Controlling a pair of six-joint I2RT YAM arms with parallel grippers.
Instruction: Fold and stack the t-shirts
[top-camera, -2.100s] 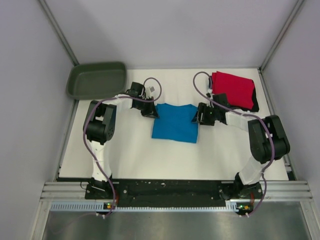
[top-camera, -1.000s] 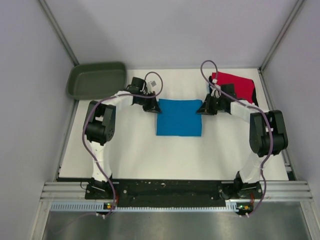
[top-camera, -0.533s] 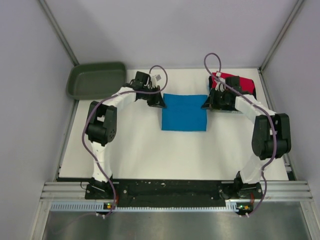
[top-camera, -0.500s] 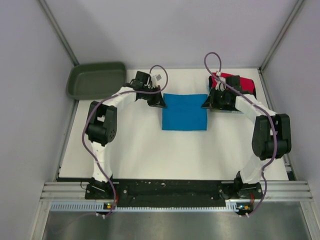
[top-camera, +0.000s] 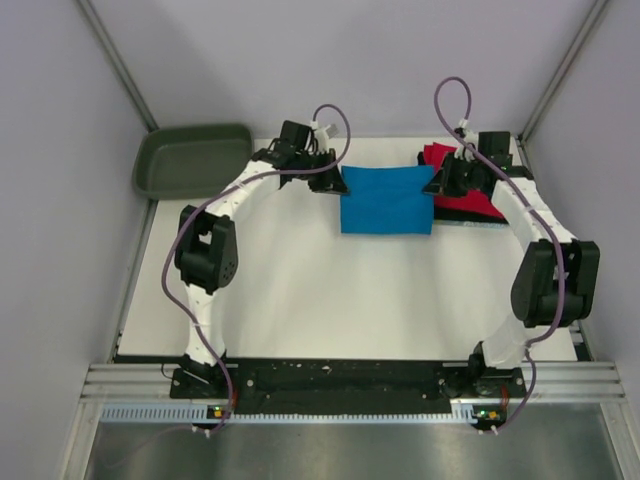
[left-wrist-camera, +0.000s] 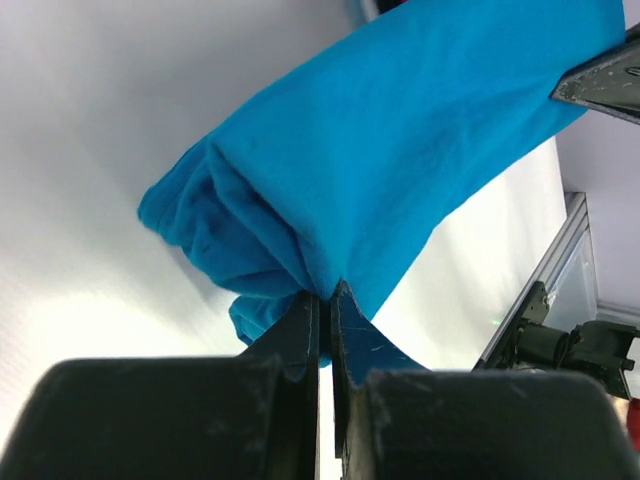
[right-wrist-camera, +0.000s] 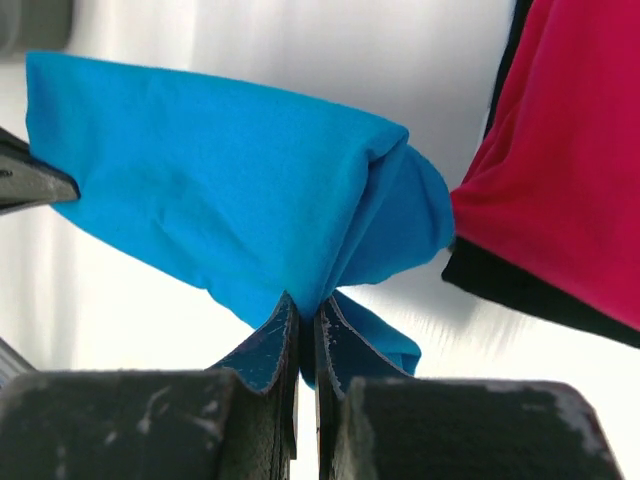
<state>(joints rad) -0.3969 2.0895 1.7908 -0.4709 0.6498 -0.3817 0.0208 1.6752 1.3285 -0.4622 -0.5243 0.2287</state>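
In the upper left of the overhead view, a dark olive tub sat at the far left corner of the white table. To its right, the left gripper was clenched on the left end of the folded turquoise t-shirt. In the left wrist view, its fingers met on a bunched fold of blue cloth at bottom centre.

The shirt stretched as a folded band between the two grippers, in the upper middle of the overhead view, with its top edge dipping slightly at the centre. Whether its lower edge touched the table could not be told.

At the shirt's right end, the right gripper was likewise pinched tight on gathered blue cloth, seen at bottom centre of the right wrist view. Just right of that, the folded red t-shirt lay on top of a black t-shirt in the table's upper right. The turquoise shirt's gripped end was just beside the red one's left edge.
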